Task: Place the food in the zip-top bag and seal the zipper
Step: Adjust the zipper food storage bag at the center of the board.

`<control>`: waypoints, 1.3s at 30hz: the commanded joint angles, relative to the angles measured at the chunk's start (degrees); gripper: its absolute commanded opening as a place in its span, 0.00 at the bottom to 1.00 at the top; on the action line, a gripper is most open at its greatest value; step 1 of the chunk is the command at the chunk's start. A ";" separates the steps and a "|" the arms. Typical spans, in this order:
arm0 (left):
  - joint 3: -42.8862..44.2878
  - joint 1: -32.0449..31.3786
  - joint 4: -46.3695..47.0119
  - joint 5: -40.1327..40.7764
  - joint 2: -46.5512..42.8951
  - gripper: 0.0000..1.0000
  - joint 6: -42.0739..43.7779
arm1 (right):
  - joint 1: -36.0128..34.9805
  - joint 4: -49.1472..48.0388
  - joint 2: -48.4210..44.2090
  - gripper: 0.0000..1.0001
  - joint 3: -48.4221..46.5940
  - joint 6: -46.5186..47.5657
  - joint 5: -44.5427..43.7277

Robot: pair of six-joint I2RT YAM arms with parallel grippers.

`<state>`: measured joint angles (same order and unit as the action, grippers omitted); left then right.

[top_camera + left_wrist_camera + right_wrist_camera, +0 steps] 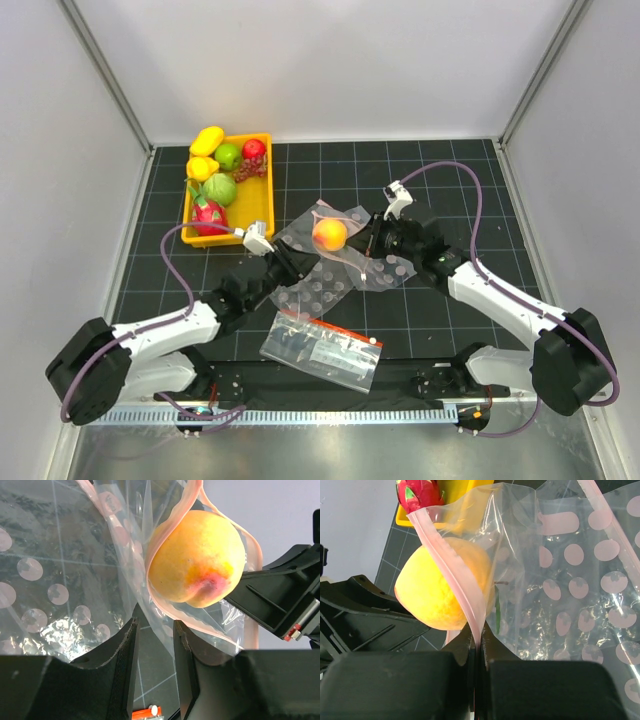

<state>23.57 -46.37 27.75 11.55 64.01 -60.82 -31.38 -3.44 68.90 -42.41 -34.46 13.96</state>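
Orange peach (330, 234) in zip-top bag (515, 550) mouth. Right gripper (477, 642) pinching zipper (452, 570). Left gripper (155, 632) fingers spread. Printed bag (322, 348) text unreadable.

The dragon fruit (419, 492) is cut off at 11 o'clock; the words on the printed bag (322, 348) are too small to read

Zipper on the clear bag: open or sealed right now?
Open: the zipper strips spread apart around the orange peach, which sits lodged between them.
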 commanded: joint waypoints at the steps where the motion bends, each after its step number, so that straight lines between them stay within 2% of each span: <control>1: 2.44 -0.56 5.82 2.42 1.29 0.36 0.00 | 0.17 -3.33 -0.53 0.01 0.40 -0.96 1.25; 8: 3.76 -1.27 6.97 3.48 4.63 0.35 0.09 | 0.17 -3.41 -0.88 0.01 0.49 -0.79 1.16; 15: 4.82 -2.14 9.60 4.00 8.50 0.29 -0.44 | 0.17 -3.50 -0.88 0.01 0.58 -0.96 1.25; 19: 5.34 -2.67 11.19 4.88 10.60 0.29 -0.53 | 0.09 -3.59 -0.96 0.01 0.58 -1.14 1.51; 22: 6.13 -3.46 13.20 6.02 13.50 0.36 -0.88 | 0.17 -3.59 -1.14 0.01 0.67 -1.14 1.60; 24: 6.13 -3.73 14.35 6.38 14.30 0.36 -1.06 | 0.17 -3.59 -1.32 0.01 0.67 -1.14 1.51; 25: 6.13 -3.99 15.22 6.64 14.82 0.35 -1.06 | 0.17 -3.68 -1.23 0.01 0.67 -1.23 1.51; 31: 7.36 -4.87 17.08 8.14 17.20 0.08 -0.09 | 0.26 -3.59 -1.32 0.01 0.75 -1.23 1.51; 32: 7.63 -4.87 17.08 8.31 17.12 0.00 0.60 | 0.09 -3.59 -1.32 0.01 0.75 -1.14 1.34; 35: 7.45 -4.96 16.47 9.19 15.71 0.00 1.92 | 0.17 -3.06 -1.40 0.01 0.58 -0.88 0.64; 39: 8.59 -4.96 7.00 11.03 11.41 0.00 4.21 | 0.17 0.53 -1.67 0.01 -0.30 1.84 -3.66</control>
<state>29.21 -51.03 38.44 19.09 79.40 -60.03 -31.35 -3.66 68.88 -41.60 -34.39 13.30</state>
